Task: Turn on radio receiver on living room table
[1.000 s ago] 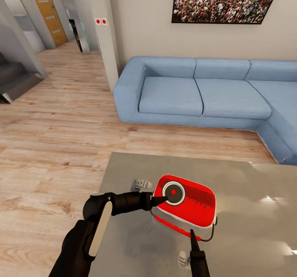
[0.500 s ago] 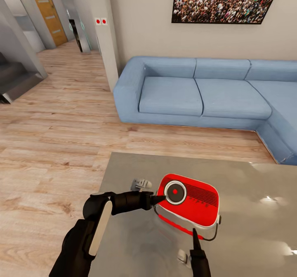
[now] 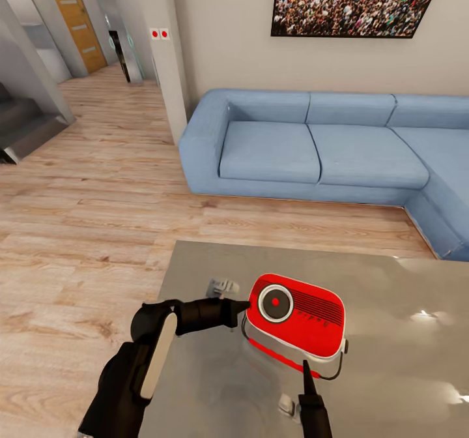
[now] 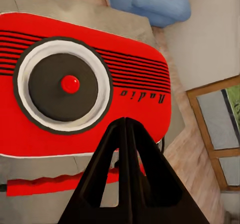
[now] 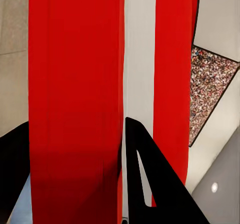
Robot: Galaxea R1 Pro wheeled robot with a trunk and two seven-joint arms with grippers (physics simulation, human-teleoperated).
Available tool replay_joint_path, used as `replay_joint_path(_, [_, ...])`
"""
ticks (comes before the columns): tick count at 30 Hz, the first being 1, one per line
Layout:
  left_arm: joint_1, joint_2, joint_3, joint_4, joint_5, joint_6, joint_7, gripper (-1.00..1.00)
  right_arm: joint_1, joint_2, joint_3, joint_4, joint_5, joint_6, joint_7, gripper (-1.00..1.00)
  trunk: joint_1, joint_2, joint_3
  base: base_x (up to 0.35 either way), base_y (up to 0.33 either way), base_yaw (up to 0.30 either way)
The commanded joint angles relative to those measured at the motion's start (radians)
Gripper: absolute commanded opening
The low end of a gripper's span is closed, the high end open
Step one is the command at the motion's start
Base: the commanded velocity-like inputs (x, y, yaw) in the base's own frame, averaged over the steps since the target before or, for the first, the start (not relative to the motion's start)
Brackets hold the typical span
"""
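Living room, glossy grey surface (image 3: pixel 391 334). Left hand (image 3: pixel 243 306) clenched, fingers pressed together, tip now just off the dial side of the radio receiver (image 3: pixel 296 314), slightly pulled back from contact a moment ago. Right hand (image 3: pixel 306 371) at the radio's near edge; can't tell its state. Radio still roughly in place. Dial press probably still needed.

Item: radio receiver (image 4: pixel 85 84). Marking: we read one word, "Radio", in dark script on the red front, beside the white-ringed dial (image 4: pixel 64 85) and under the slatted grille (image 4: pixel 132 66); in the left wrist view it appears upside down. In the head view the same lettering (image 3: pixel 312 319) is too small for us to read.
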Motion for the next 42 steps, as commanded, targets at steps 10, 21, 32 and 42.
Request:
replay_joint_path(10, [-0.091,0.0,-0.001,0.005,0.131,0.057,0.024,-1.0,0.0,0.002,0.007,-0.001,0.006,0.052,-0.021,-1.0,0.0,0.0,0.0,0.0,0.0,0.0])
replay_joint_path(21, [-0.106,0.0,-0.002,0.007,0.258,0.074,0.163,-1.0,0.0,0.003,0.008,-0.001,0.007,0.079,-0.026,-1.0,0.0,0.0,0.0,0.0,0.0,0.0])
replay_joint_path(32, [-0.123,0.0,-0.003,0.079,0.406,0.08,0.365,-1.0,0.0,0.003,0.008,-0.002,0.007,0.079,-0.045,-1.0,0.0,0.0,0.0,0.0,0.0,0.0])
replay_joint_path(42, [-0.19,0.0,-0.077,0.201,0.559,0.077,0.543,-1.0,0.0,0.003,0.008,-0.001,0.007,0.08,-0.058,-1.0,0.0,0.0,0.0,0.0,0.0,0.0])
